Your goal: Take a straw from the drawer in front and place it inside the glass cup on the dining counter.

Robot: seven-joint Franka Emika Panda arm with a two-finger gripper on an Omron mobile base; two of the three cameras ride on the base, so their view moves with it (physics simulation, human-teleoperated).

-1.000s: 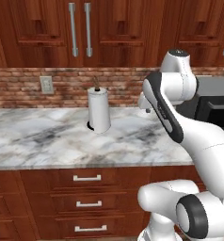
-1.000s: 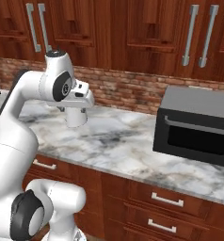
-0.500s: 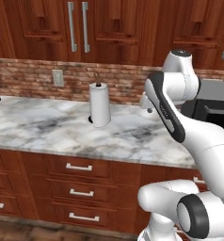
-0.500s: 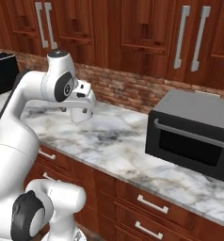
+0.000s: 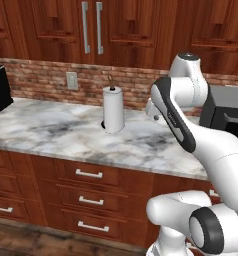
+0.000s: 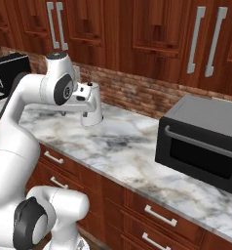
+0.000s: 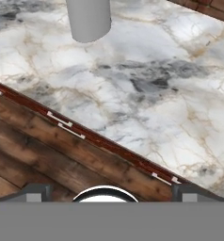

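Two dark fingertips [image 7: 36,192] sit spread wide at the hand view's 6 o'clock edge, so your gripper [image 7: 109,194] is fully apart, holding and touching nothing. It hangs over the marble worktop [image 7: 147,89]. The paper towel roll [image 5: 113,109] stands upright at 12 o'clock, cut off by the frame. Drawers [image 5: 88,173] below the worktop are all shut; contents hidden. The microwave [image 6: 202,142] door is closed. You cannot make out the straw.

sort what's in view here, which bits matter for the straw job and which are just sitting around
For the job:
- drawers under the worktop, all shut
- end effector, open and holding nothing

Just sitting around:
- paper towel roll
- microwave
- marble worktop
- wall socket
- upper cupboards
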